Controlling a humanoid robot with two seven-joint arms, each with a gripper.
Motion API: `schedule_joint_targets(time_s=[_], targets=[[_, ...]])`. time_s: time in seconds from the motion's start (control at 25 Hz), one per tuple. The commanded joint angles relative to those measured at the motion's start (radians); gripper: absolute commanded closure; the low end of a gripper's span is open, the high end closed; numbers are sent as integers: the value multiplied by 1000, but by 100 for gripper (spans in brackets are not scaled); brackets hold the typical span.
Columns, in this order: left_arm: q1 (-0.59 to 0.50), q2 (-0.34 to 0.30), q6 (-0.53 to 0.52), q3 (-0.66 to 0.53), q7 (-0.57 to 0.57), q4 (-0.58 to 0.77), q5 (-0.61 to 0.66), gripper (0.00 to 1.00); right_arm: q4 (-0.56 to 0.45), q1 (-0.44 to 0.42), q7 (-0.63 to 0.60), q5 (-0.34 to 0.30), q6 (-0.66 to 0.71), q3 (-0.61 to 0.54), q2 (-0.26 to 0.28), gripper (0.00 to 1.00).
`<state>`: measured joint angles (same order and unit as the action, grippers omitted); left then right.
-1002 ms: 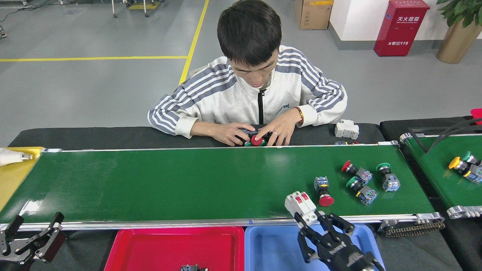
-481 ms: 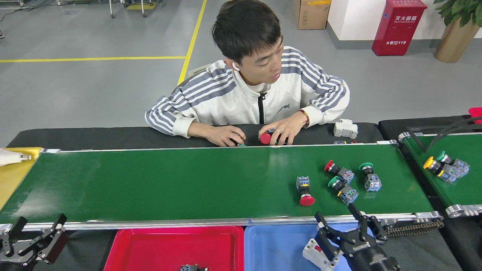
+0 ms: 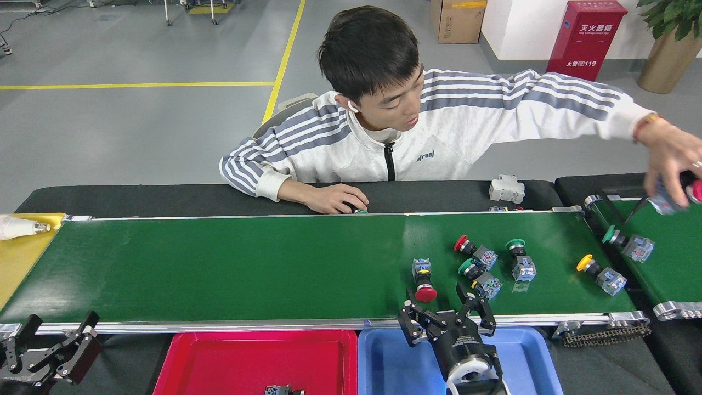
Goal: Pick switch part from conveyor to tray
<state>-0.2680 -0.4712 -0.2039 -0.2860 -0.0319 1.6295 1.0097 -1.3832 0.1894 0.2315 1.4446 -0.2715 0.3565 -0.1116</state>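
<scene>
The right gripper point(image 3: 445, 307) hangs over the near rail of the conveyor point(image 3: 219, 269), its black fingers spread apart and empty, pointing toward the belt from above the blue tray point(image 3: 384, 362). Just beyond its fingertips lies a red mushroom-head switch part point(image 3: 423, 280), head toward the robot and blue-grey contact block away. To its right a green-headed switch part point(image 3: 479, 278) lies tilted on the belt, close beside the gripper's right finger but not touching it as far as the view shows. Behind that one sit a smaller red-headed switch part point(image 3: 475, 251) and another green-headed one point(image 3: 520, 260), and a yellow-headed switch part point(image 3: 600, 273) lies near the belt's right end. On the separate short green belt point(image 3: 674, 269) at the right rests one more green-headed switch point(image 3: 628, 243). The left gripper point(image 3: 52, 345) sits low at the bottom left corner, off the belt, its fingers parted with nothing between them. The red tray point(image 3: 258, 356) lies beside the blue one, with a dark switch point(image 3: 281, 390) just visible at its near edge. A person in a striped white jacket point(image 3: 439, 137) sits across the conveyor, one hand point(image 3: 334, 197) resting on the black table edge, the other hand point(image 3: 672, 164) stretched out over the short belt, holding a blurred red-headed part. A white circuit breaker point(image 3: 506, 189) stands on the black surface behind the belt.
</scene>
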Motion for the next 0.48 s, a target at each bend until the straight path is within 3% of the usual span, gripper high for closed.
schedule_joint_targets(time_s=[0.0, 0.08, 0.16, 0.32, 0.44], targets=[[9, -12, -3, -5, 3, 7, 1, 0, 36, 39, 5, 0, -20, 19, -3, 66], [9, -14, -5, -7, 3, 9, 1, 0, 52, 51, 5, -3, -18, 27, 0, 85], [9, -15, -8, -9, 3, 9, 1, 0, 52, 53, 5, -7, -14, 30, 1, 95], [7, -10, -19, -9, 3, 7, 1, 0, 16, 44, -8, -6, 17, 71, 3, 98], [7, -10, -19, -10, 3, 7, 0, 0, -77, 12, -18, -7, 170, 151, 30, 98]])
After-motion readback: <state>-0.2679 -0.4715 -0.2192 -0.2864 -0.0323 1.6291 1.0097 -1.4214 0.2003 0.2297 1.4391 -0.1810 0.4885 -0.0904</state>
